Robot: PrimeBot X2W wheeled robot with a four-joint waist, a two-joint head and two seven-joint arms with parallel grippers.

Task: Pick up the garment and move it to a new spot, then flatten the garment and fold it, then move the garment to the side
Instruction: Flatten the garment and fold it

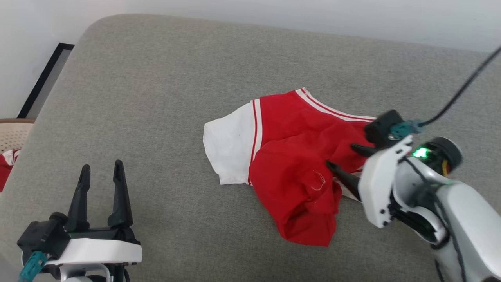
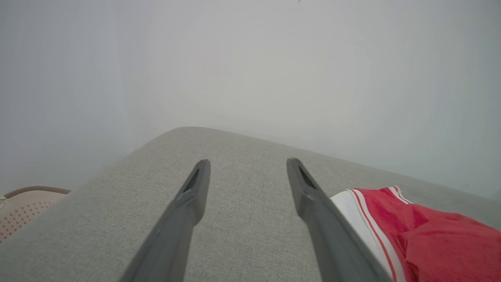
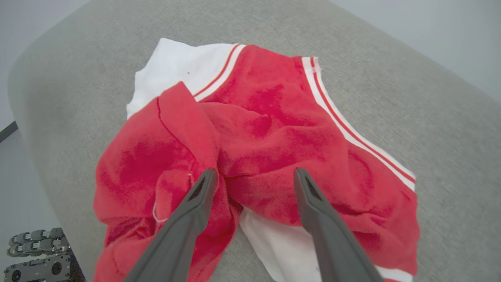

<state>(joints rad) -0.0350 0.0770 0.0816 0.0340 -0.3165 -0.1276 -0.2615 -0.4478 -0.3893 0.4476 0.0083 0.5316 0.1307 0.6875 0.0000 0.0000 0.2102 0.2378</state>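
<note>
Head view: your red-and-white jersey shirt (image 1: 289, 156) lies crumpled, unfolded. Right gripper (image 1: 340, 154) over it and left gripper (image 1: 101, 166) left of it stand spread, empty.

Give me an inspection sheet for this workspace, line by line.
Surface: grey fabric cushion, rounded far corner.
Job's things: garment, crumpled in a heap, one white sleeve spread out, not yet flattened.
Clutter: beige perforated basket at the left edge, red-and-white cloth showing below its rim.
Claws: left claw open over bare cushion; right claw open, fingertips at the garment's red folds.
Cables: black cable rising from the right wrist.
Surroundings: pale wall behind.
</note>
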